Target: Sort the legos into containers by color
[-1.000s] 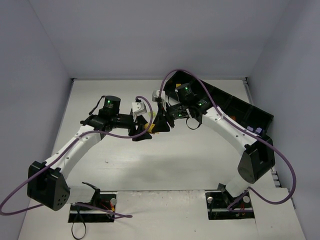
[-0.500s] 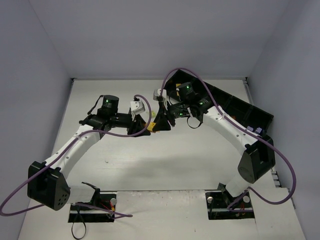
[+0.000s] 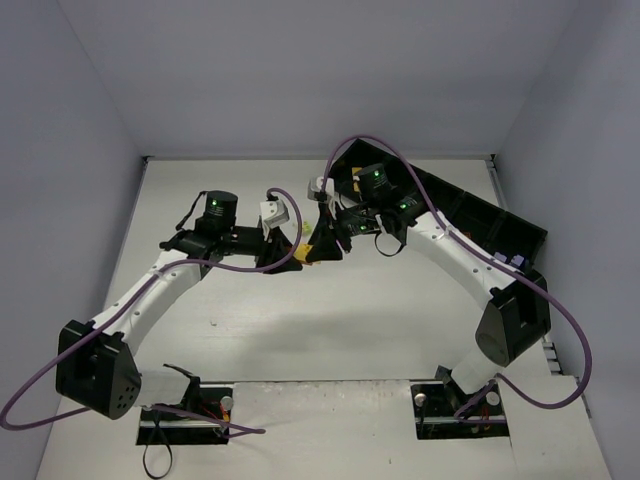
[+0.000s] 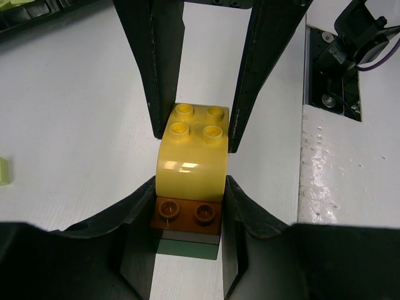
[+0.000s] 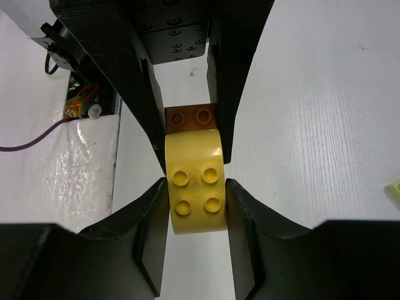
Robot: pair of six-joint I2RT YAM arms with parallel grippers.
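Note:
A joined stack of legos hangs above the table between both grippers: a yellow rounded brick (image 4: 190,159) (image 5: 194,194), an orange-brown brick (image 4: 186,214) (image 5: 190,117) and a dark green brick (image 4: 187,249) beneath it. My left gripper (image 4: 187,209) (image 3: 290,258) is shut on the orange-brown end. My right gripper (image 5: 195,200) (image 3: 322,248) faces it and is shut on the yellow brick's sides. In the top view the two grippers meet tip to tip mid-table and hide most of the stack.
A row of black containers (image 3: 470,215) runs along the back right, with lilac bricks (image 3: 517,262) in the near one. A loose lime brick (image 4: 3,172) (image 5: 394,189) lies on the white table beside the grippers.
My left gripper has closed from open onto the orange-brown end of the stack. The right gripper kept its hold on the yellow brick; both shifted slightly away from the bases.

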